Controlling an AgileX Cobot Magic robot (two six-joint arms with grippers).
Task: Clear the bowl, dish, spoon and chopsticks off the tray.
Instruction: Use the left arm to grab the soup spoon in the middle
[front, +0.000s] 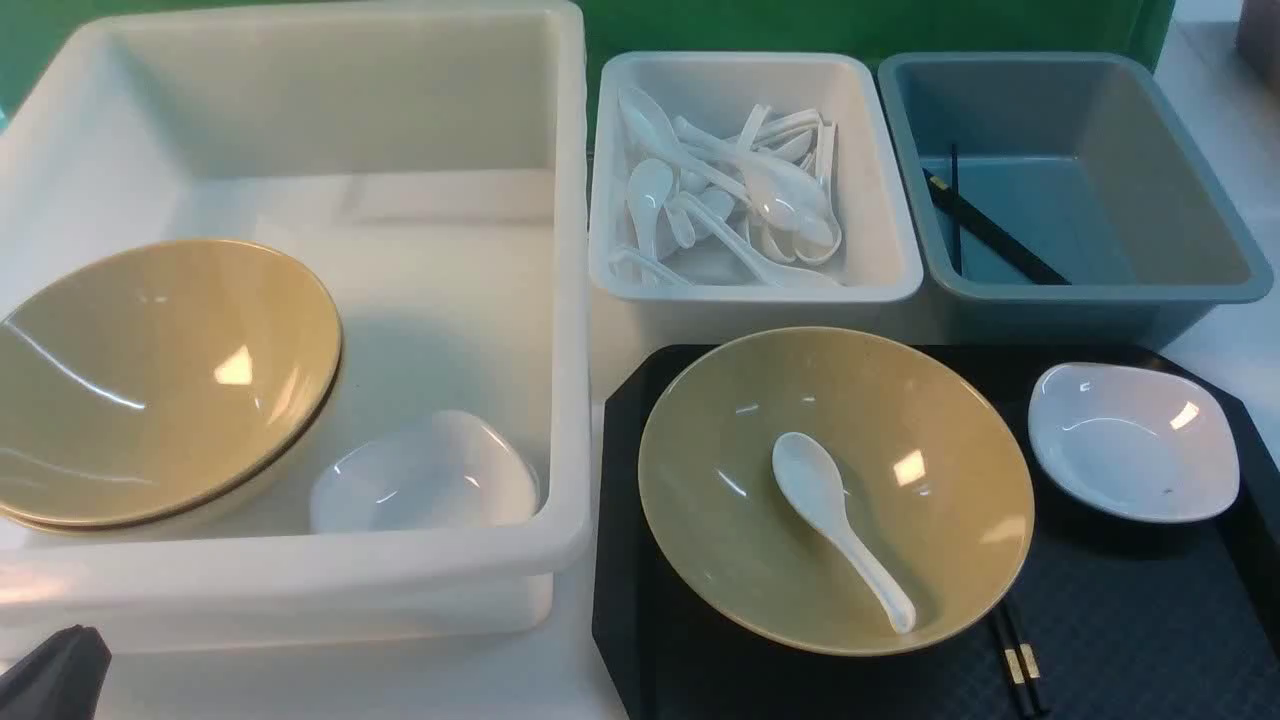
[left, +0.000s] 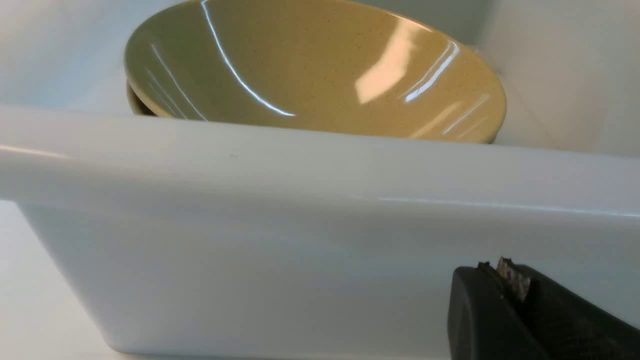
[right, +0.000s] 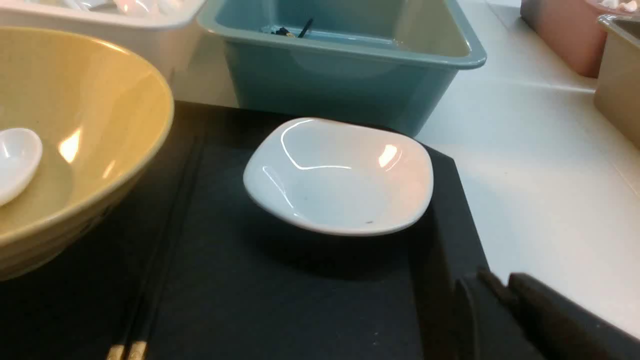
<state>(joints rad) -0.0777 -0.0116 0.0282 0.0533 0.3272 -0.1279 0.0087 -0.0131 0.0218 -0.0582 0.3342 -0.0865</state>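
Well, spoon sits in bowl on tray: pinch its handle first; left hand together, empty; right hand unclear.

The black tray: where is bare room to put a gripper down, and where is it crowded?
The widest bare patch of the tray is its near right part, bordered by the bowl on the left, the dish behind and the chopsticks at the bowl's edge. A narrow strip runs left of the bowl. Between bowl and dish it is tight.
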